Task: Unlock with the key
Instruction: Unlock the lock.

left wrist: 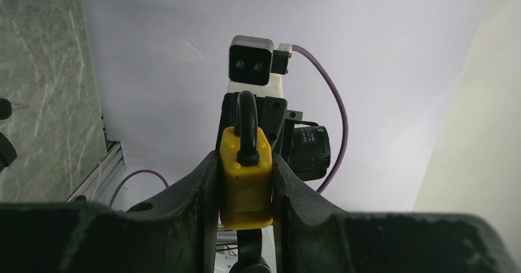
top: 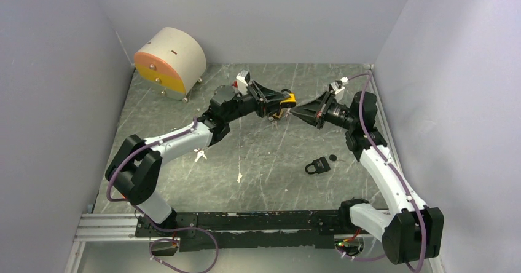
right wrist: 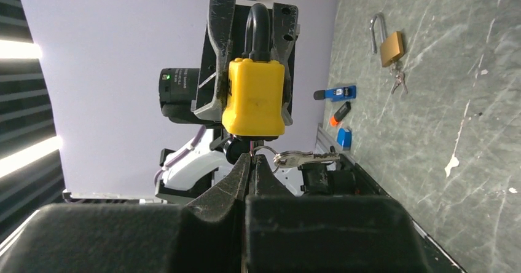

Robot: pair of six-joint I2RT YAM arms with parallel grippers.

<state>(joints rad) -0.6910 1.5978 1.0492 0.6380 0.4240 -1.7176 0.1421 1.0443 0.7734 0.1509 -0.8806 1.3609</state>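
A yellow padlock (top: 287, 99) with a black shackle is held in the air over the middle of the table. My left gripper (top: 279, 101) is shut on its body, one finger on each side, as the left wrist view shows on the padlock (left wrist: 246, 174). My right gripper (right wrist: 252, 157) is shut, its tips right at the padlock's (right wrist: 254, 98) bottom end, pinching a key whose blade is hidden. A key ring with a spare silver key (right wrist: 305, 158) hangs out beside the tips. In the top view the right gripper (top: 295, 109) meets the padlock from the right.
A black padlock (top: 317, 166) lies on the table near the right arm with a black-headed key (top: 333, 157) beside it. A brass padlock (right wrist: 391, 45) with keys lies by the left arm. A round beige and orange drawer unit (top: 169, 61) stands at the back left.
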